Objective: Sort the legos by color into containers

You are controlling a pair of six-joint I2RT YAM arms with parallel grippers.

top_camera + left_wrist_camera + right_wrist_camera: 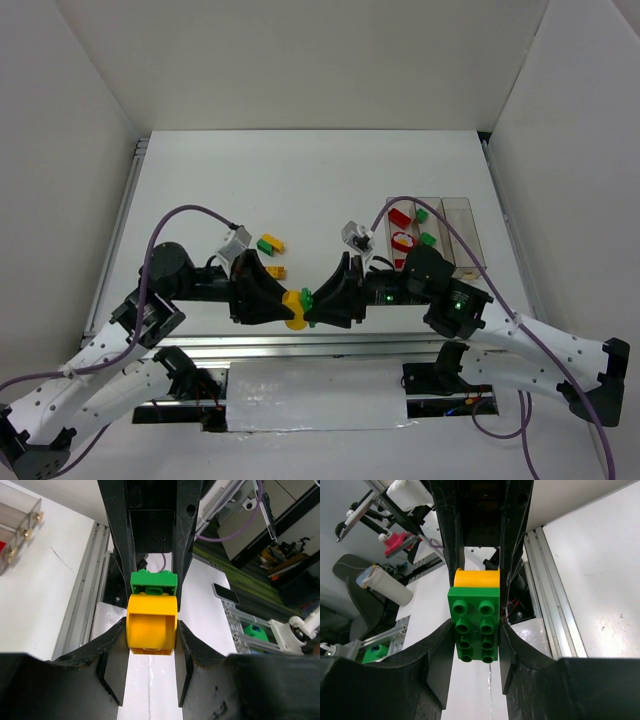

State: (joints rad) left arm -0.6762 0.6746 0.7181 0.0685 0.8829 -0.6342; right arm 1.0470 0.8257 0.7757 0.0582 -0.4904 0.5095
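Over on the left, the left gripper (286, 304) is clamped on a chunky yellow plastic lego brick (151, 630), fingers tight on both of its sides. Just behind it on the white table (300, 180) lie a small loose green lego (264, 240) and a loose yellow lego (273, 247) touching each other, with another small yellow lego (275, 271) a bit nearer. The right gripper (314, 300) faces the left one and is squeezed shut around a green studded plastic lego brick (475, 630), which is stuck end-on to the yellow one (so both arms have the same joined pair, up off the table near its front edge). Further right sit the clear plastic rectangular bins (466, 235). Red pieces (400, 217) are in the leftmost bin, green pieces (427, 238) in the middle one.
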